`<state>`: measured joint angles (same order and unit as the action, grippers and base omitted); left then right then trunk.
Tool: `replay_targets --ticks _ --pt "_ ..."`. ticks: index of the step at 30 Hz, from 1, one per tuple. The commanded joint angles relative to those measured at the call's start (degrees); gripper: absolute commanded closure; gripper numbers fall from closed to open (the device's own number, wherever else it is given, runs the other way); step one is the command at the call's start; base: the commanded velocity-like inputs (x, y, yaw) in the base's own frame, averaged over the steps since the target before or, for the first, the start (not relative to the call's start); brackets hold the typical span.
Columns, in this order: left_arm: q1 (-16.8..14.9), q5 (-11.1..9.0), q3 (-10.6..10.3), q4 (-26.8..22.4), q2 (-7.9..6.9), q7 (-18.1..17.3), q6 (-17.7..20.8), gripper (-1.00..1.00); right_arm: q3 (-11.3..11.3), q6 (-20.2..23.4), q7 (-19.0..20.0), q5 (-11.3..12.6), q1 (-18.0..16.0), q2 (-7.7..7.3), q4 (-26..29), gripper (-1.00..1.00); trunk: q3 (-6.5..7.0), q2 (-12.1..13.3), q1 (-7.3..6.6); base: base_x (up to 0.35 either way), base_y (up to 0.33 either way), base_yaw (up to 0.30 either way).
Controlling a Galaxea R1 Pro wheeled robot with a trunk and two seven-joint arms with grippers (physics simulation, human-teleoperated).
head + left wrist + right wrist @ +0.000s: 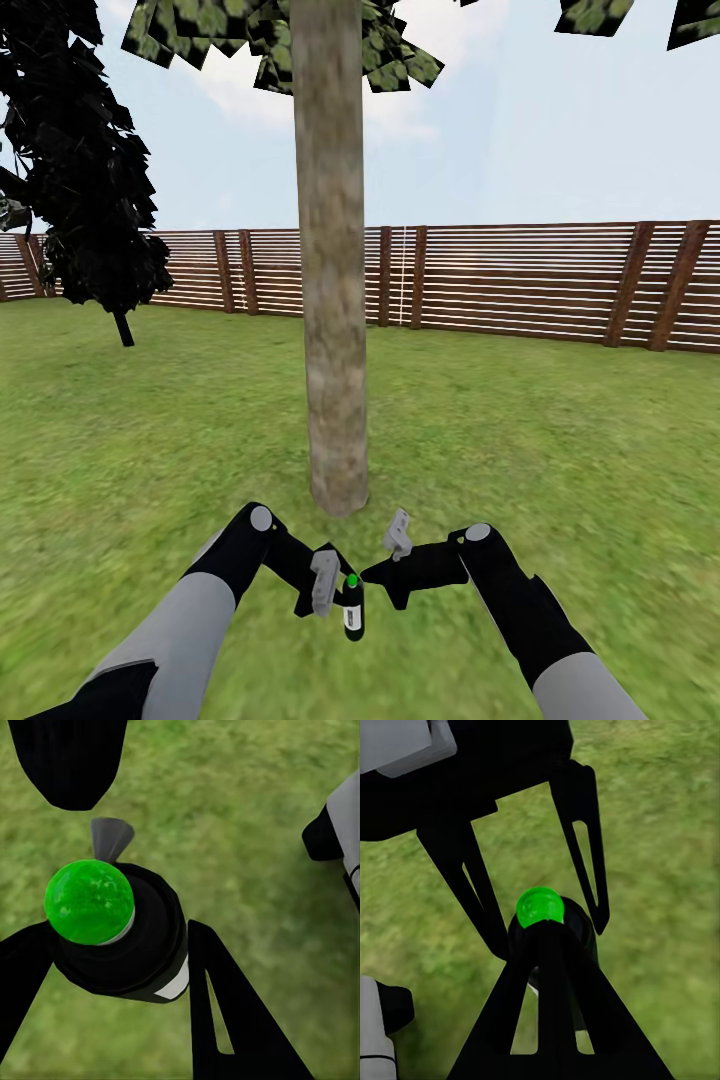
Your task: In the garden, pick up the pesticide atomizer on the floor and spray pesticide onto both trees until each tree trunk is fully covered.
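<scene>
A green lawn (560, 470) was seen across the lower frame, bounded by a brown slatted fence (520, 285) across the middle. A dark leafy tree (90, 180) stood at upper left, under pale cloudy sky (560, 130).

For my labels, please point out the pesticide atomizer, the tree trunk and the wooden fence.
pesticide atomizer (124, 945): left wrist view, dark body.
tree trunk (332, 300): head view, middle of bark.
wooden fence (520, 280): head view, slats.
</scene>
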<state>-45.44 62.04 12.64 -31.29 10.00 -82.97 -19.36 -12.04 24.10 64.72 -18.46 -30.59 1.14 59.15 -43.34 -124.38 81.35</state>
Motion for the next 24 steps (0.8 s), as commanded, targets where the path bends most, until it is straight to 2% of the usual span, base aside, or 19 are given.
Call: replay_targets --ticks 1,3,6,10,15,19,20,21,22,23,24 --pt "0.0 0.1 0.1 0.0 0.00 0.0 0.0 1.00 0.0 0.0 0.0 0.0 0.0 0.00 0.0 1.00 0.00 0.0 0.00 0.000 0.000 0.000" --pt "0.0 0.3 0.1 0.0 -0.34 0.0 0.0 1.00 0.0 0.0 0.0 0.0 0.0 0.00 0.0 1.00 0.00 0.0 0.00 0.000 0.000 0.000" --pt "0.0 2.0 0.2 0.0 -0.86 0.0 0.1 1.00 0.0 0.0 0.0 0.0 0.0 0.01 0.0 1.00 0.00 0.0 0.00 0.000 0.000 0.000" --pt "0.0 4.5 0.3 -0.1 -2.94 0.0 0.2 1.00 0.0 0.0 0.0 0.0 0.0 0.00 0.0 1.00 0.00 0.0 0.00 0.000 0.000 0.000" --pt "0.0 5.0 0.5 -0.2 -7.94 0.2 0.4 1.00 -0.1 0.0 0.0 0.0 0.0 0.00 0.0 1.00 0.00 0.0 0.00 0.000 0.000 0.000" --pt "0.0 4.6 0.7 -0.3 -15.63 2.3 4.6 1.00 -0.1 0.0 -0.2 0.0 0.0 0.06 0.0 1.00 0.00 0.0 0.00 0.000 0.000 0.000" --pt "0.0 4.4 1.4 -0.3 -17.00 3.6 5.8 1.00 0.1 0.0 -0.4 0.1 0.0 0.01 0.0 1.00 0.00 0.0 0.00 0.000 0.000 0.000" --pt "0.0 4.3 3.1 -0.3 -17.70 5.1 6.9 1.00 0.2 0.0 -0.5 0.1 0.0 -0.04 -0.1 1.00 0.00 0.0 0.00 0.000 0.000 0.000" --pt "0.0 4.3 6.2 -0.3 -18.04 6.8 8.4 1.00 0.4 0.0 -0.6 0.2 0.0 -0.08 -0.2 -1.00 0.00 0.0 0.00 0.000 0.000 0.000" --pt "0.0 4.3 8.9 -0.3 -18.15 8.1 9.7 1.00 0.7 0.0 -0.7 0.3 0.0 -0.16 -0.5 -1.00 0.00 0.0 0.00 0.000 0.000 0.000" --pt "0.0 4.2 14.0 -0.3 -18.25 10.5 12.5 1.00 2.0 0.0 -1.1 0.3 0.1 -0.36 -1.2 -1.00 0.00 0.0 0.00 0.000 0.000 0.000"
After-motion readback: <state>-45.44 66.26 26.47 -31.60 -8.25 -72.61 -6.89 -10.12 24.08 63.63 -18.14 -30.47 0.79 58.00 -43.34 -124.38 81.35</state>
